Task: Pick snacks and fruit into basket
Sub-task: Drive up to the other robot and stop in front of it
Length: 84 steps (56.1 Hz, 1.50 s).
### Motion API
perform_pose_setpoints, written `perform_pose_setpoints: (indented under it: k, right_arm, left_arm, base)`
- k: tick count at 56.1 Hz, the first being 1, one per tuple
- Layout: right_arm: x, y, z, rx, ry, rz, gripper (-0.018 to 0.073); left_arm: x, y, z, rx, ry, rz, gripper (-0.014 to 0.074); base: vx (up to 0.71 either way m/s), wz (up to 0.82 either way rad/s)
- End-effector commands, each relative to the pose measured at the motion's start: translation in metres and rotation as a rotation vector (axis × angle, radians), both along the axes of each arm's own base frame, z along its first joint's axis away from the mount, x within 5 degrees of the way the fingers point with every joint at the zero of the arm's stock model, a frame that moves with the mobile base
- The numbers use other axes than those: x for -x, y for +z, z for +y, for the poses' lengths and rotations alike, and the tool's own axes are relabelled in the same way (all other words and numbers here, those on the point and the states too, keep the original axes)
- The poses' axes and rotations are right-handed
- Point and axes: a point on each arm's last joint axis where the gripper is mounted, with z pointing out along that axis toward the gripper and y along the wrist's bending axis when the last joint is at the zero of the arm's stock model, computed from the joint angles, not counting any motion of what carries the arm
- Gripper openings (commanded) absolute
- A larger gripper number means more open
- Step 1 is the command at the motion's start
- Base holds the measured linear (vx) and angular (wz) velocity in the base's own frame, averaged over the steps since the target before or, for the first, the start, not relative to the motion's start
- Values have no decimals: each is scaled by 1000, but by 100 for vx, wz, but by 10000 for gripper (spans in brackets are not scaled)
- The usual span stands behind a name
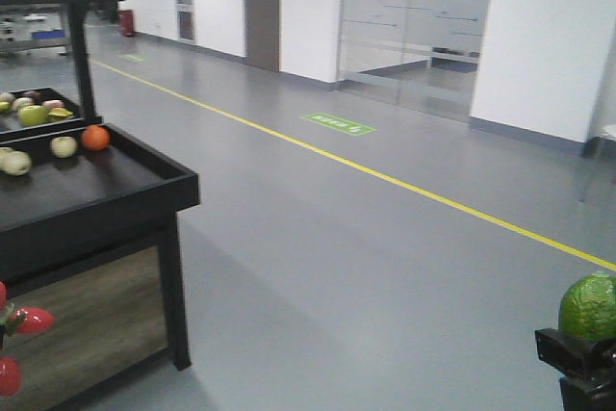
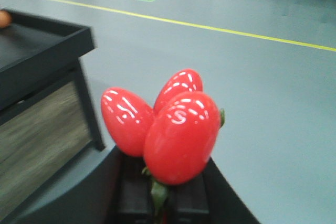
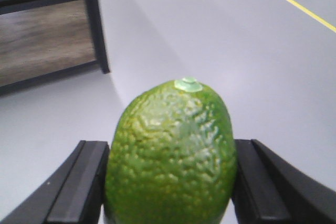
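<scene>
Fruit sits at about nine o'clock in our front view, on a black display stand with a wood-look side panel. On its low black tray we see a pale cream round fruit, another pale round fruit just beside it, and a small orange round fruit touching that one's right side. Behind them, on a higher tray, lies a shiny green apple among other small fruits too blurry to tell.

At seven o'clock, our left gripper is closed on the green stem of a bunch of three glossy red egg-shaped fruits. The bunch stands up above the black fingers, over the grey floor, near the stand's corner.

A thin yellow line runs across the floor from ten o'clock to four o'clock, with a green floor sign just behind it.

At five o'clock, our right gripper squeezes a bumpy-skinned green oval fruit between its two black pads, one on each side. The fruit stands upright, its pale stem end on top, well apart from the stand.
</scene>
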Motion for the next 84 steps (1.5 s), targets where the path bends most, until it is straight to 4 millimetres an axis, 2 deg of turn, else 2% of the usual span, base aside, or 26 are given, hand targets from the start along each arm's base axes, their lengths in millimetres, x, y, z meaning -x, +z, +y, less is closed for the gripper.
perform_pose_setpoints:
  k: [1, 66, 84]
  right_arm:
    - [-1, 18, 0, -13, 14, -120, -8]
    - [-1, 18, 0, -13, 14, -120, -8]
    - [-1, 18, 0, -13, 14, -120, -8]
  left_arm:
    - [0, 17, 3, 27, 33, -100, 0]
    - [0, 17, 3, 27, 33, -100, 0]
    - [0, 17, 3, 27, 33, -100, 0]
  base:
    - [-18, -77]
    - [-11, -79]
    - [3, -52]
